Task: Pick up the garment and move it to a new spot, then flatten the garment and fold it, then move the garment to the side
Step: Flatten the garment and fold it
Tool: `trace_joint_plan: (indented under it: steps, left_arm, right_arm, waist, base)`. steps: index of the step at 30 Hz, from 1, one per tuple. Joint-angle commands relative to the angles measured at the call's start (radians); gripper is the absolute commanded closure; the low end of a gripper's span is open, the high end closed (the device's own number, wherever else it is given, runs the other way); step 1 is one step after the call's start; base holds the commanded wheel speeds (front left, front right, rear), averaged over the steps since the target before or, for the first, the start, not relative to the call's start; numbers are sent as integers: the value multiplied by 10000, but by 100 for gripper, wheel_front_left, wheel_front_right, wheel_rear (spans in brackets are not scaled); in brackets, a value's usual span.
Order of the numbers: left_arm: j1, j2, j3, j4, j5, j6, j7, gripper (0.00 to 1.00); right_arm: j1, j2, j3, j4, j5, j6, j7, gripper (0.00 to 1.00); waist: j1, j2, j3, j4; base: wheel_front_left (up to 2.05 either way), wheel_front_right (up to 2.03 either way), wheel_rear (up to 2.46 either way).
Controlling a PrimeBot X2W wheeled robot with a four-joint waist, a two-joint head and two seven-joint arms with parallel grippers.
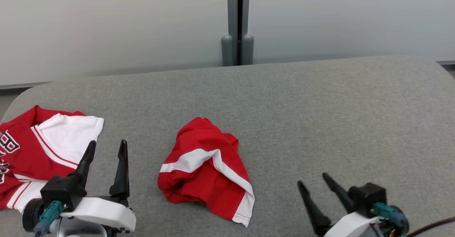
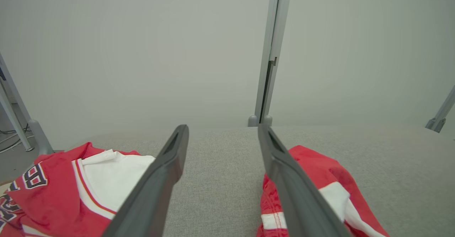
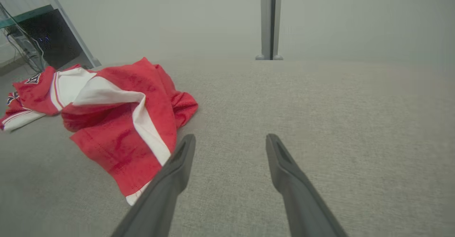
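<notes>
1. The garment (image 1: 206,169), red with white bands, is seen crumpled in a loose heap near the middle of the front half of the grey cloth-covered table (image 1: 320,105).
2. It is touched by neither gripper and lies between the two.
3. The left gripper (image 1: 108,144) is held just to the left of the garment, above the table, with its jaws spread wide and nothing between them.
4. In the left wrist view, the garment (image 2: 320,166) is partly hidden behind one finger of the left gripper (image 2: 223,128).
5. The right gripper (image 1: 312,178) is held well to the right of the garment, its jaws likewise spread and empty.
6. A second piece, a red and white jersey (image 1: 42,148) with dark lettering, is spread at the table's left edge, apart from the garment.
7. A grey post (image 1: 238,23) is seen behind the table, between pale wall panels.
</notes>
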State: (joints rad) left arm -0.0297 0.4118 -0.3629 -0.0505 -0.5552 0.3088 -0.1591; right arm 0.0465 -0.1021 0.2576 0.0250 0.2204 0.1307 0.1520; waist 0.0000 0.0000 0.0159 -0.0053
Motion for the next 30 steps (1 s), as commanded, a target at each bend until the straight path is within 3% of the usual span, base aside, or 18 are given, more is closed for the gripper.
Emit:
trace_joint_plan:
  steps: [1,5,15,16,17,18,19,24,30]
  left_arm:
    - [-299,-34,-45,-35,81,-45,-70,0]
    - [-634,-162,-159,84,182,-85,-168,0]
    - [-1401,-472,-294,473,255,-312,-462,0]
    - [-1455,-496,-289,532,255,-350,-510,0]
    - [-1498,-513,-286,581,255,-355,-549,0]
    - [-1539,-540,-286,626,246,-372,-572,0]
    - [-1575,-552,-269,680,239,-392,-618,0]
    - [-1669,-629,-165,780,190,-455,-782,0]
    - [-1670,-623,-14,807,229,-501,-893,0]
  right_arm:
    - [-67,12,486,345,186,1,44,0]
    - [-383,75,1555,1348,585,-1,43,0]
    - [-1626,306,2775,3911,1109,1,12,0]
    - [-1722,328,2842,4135,1179,-1,-21,11]
    - [-1810,333,2887,4312,1219,-1,-71,51]
    - [-1886,343,2920,4455,1263,-1,-129,65]
    - [-1941,359,2925,4602,1310,-1,-172,100]
    - [-2244,127,2361,4745,1105,-26,-877,100]
    - [-2572,-373,1125,4083,288,-7,-1582,100]
  waist:
    - [0,0,288,339]
    - [0,0,614,654]
    - [0,0,1419,1101]
    - [0,0,1467,1124]
    - [0,0,1502,1140]
    - [0,0,1537,1156]
    - [0,0,1554,1163]
    - [0,0,1577,1132]
    - [0,0,1585,918]
  base:
    - [0,0,0]
    - [0,0,0]
    - [0,0,0]
    - [0,0,0]
    - [0,0,0]
    - [0,0,0]
    - [0,0,0]
    - [0,0,0]
    - [0,0,0]
